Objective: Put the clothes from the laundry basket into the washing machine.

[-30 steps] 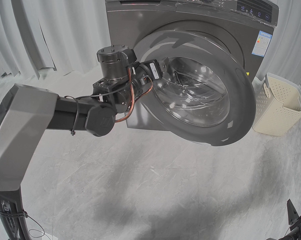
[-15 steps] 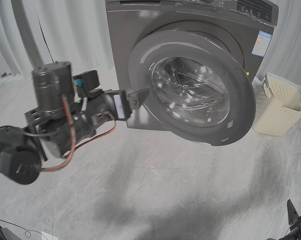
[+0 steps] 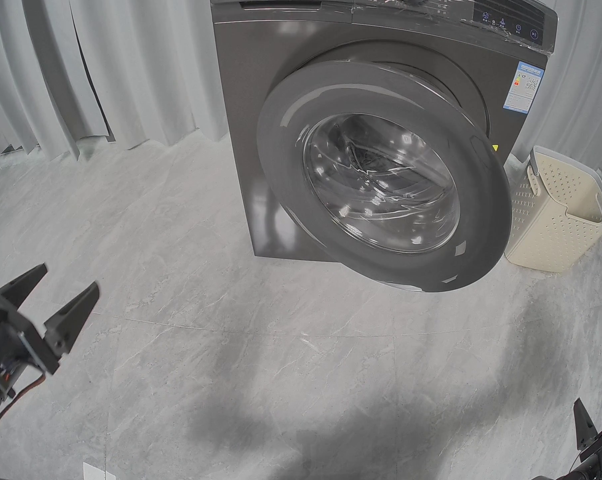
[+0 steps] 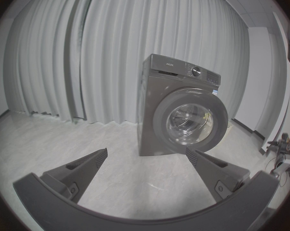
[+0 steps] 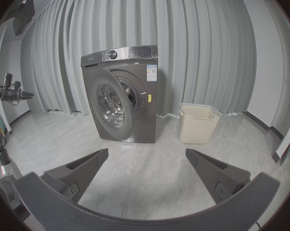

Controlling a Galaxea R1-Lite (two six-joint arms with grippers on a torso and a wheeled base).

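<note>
Cream laundry basket (image 3: 561,208) sits just right of the washing machine (image 3: 281,68), nearer the empty, spread-open right gripper (image 5: 146,152) than the equally open left gripper (image 3: 68,279).

You have a pale grey tiled floor (image 3: 281,368) in front of you. The washing machine (image 3: 281,101) stands on it, door (image 3: 381,175) swung open. The laundry basket (image 3: 554,215) sits just beside the machine, on the right.

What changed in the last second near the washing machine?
The left gripper drew back from the edge of the door toward the robot, up and to its left; it now hangs open and empty over the floor. The door, swung open, the laundry basket and the right gripper stayed put.
</note>
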